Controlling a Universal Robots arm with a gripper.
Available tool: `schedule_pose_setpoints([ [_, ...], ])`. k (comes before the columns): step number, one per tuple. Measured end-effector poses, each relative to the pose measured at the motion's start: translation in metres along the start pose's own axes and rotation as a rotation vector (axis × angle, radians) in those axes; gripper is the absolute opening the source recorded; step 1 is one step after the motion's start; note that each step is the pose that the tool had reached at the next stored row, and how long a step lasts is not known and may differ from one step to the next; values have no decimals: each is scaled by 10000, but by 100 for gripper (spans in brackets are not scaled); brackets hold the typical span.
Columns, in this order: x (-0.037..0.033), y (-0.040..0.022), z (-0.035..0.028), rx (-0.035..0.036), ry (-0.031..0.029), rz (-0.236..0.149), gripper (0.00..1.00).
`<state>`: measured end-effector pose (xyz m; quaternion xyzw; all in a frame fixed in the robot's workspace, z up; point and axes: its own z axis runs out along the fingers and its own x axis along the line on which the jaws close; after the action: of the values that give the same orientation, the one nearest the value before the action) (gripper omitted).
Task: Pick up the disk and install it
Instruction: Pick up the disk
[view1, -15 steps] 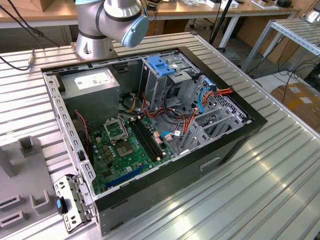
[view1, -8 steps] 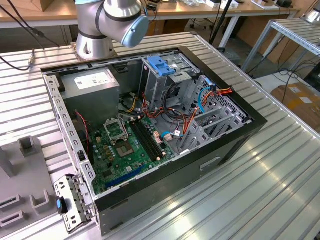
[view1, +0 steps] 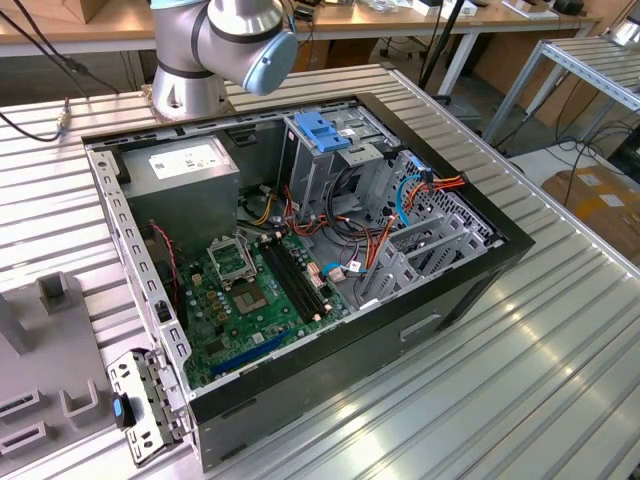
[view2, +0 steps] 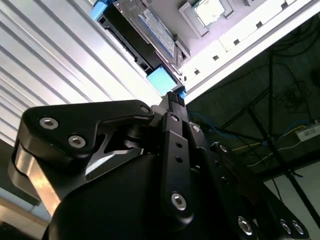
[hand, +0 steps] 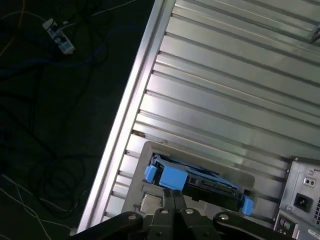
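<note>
Disk (hand: 199, 183) sits in a grey holder (hand: 150, 151) near the computer case (hand: 304, 192), claw (hand: 175, 192) pinched narrow beside it

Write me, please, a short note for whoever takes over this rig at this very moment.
Tool: right at the blue end of the disk; it grips nothing.
Disk: lying on a grey plate on the ribbed table, near the table's edge, outside the open computer case.
Done: nothing yet; the disk is not lifted.
Left: the whole job, pick-up and install.
</note>
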<state>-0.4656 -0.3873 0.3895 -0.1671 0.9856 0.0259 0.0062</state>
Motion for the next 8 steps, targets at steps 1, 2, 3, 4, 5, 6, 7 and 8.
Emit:
schedule_pose_setpoints([
  [1, 0, 0, 0, -4, 9, -187, 11],
  [2, 0, 0, 1, -7, 18, -365, 11],
  [3, 0, 0, 1, -12, 27, -550, 11],
  [4, 0, 0, 1, -17, 39, -813, 11],
  [5, 0, 0, 3, -26, 62, -1273, 11],
  [6, 0, 0, 3, -31, 73, -1513, 11],
  [7, 0, 0, 4, -36, 84, -1710, 11],
  [8, 0, 0, 5, -41, 96, -1971, 11],
])
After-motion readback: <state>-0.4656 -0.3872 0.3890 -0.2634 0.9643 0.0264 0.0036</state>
